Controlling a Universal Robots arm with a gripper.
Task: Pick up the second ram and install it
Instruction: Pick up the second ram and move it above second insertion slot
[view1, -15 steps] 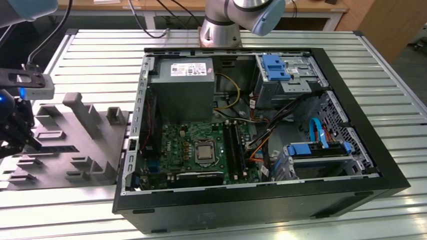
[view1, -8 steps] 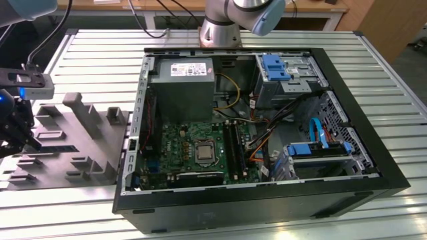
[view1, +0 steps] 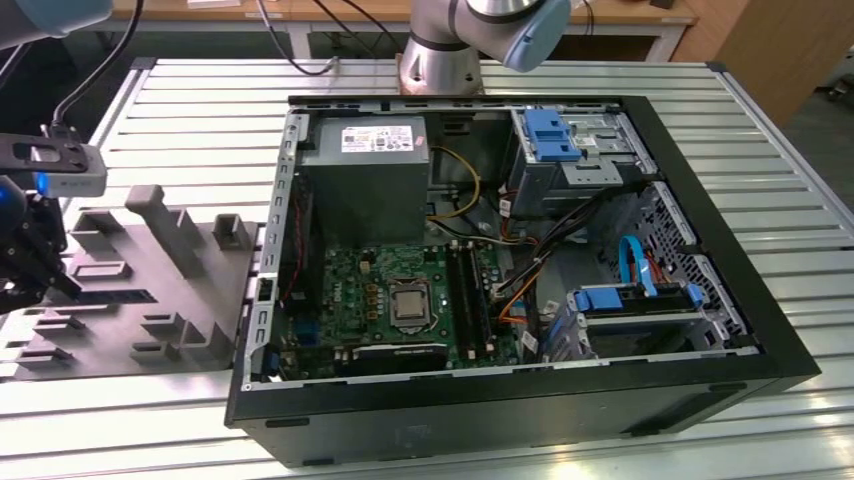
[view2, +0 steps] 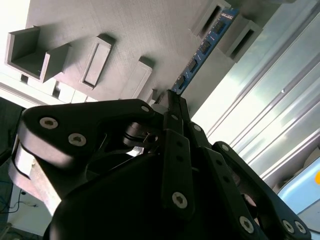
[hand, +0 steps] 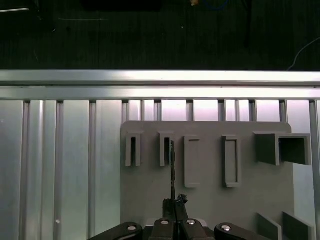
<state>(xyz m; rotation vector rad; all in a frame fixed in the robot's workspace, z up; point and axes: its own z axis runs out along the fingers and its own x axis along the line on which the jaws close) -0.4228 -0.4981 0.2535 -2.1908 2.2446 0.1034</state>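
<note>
The second ram (view2: 205, 46) is a narrow blue board with black chips, held on edge above a grey holder plate (view2: 125, 30). In the first wrist view the second ram (hand: 172, 170) shows edge-on as a thin dark line. My gripper (view2: 172, 97) has its black fingers closed together on the stick's near end; in the first wrist view the gripper (hand: 175, 201) meets that line's end. In the exterior view my gripper (view1: 54, 280) hangs over the holder plate (view1: 160, 300) at the view's far left, beside the dark strip of the second ram (view1: 118, 295).
An open black computer case (view1: 534, 405) lies on the slatted metal table (view1: 747, 130), to the exterior view's right of the plate. Inside are the motherboard with long black memory slots (view1: 467, 290), a silver processor socket (view1: 404, 303), a power supply (view1: 360, 170) and cables.
</note>
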